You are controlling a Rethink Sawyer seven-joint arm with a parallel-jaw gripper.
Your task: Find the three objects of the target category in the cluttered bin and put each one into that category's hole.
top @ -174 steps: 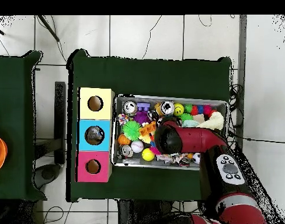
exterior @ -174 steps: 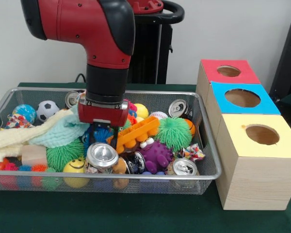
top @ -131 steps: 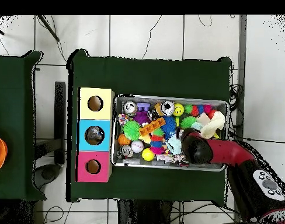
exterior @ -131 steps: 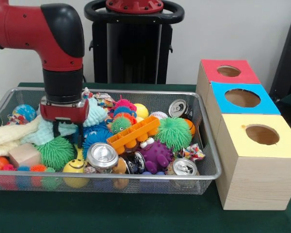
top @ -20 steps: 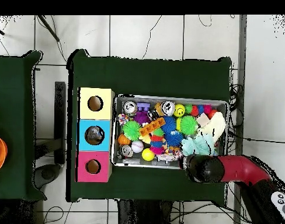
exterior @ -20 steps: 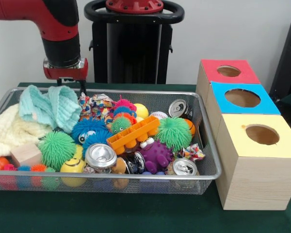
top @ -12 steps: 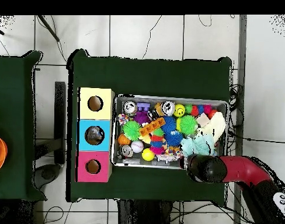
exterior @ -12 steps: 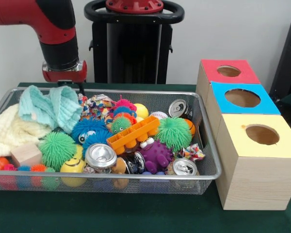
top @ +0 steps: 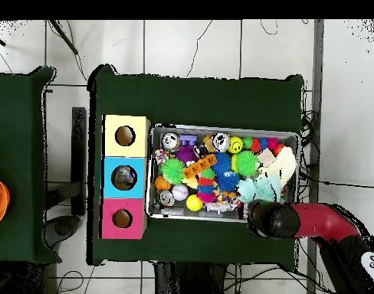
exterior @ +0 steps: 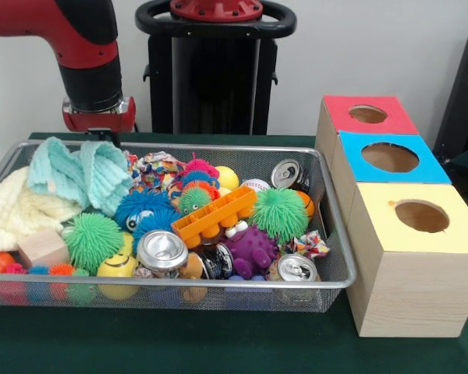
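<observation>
Gripper hangs above the far left rim of the bin; fingers hidden behind teal cloth, cannot tell if parted or holding anything. Crinkly blue-patched wads: one at the far wall beside the cloth, one near right, third not spotted. Likely best approach: descend straight onto the far wad, clear of cloth and wire.
</observation>
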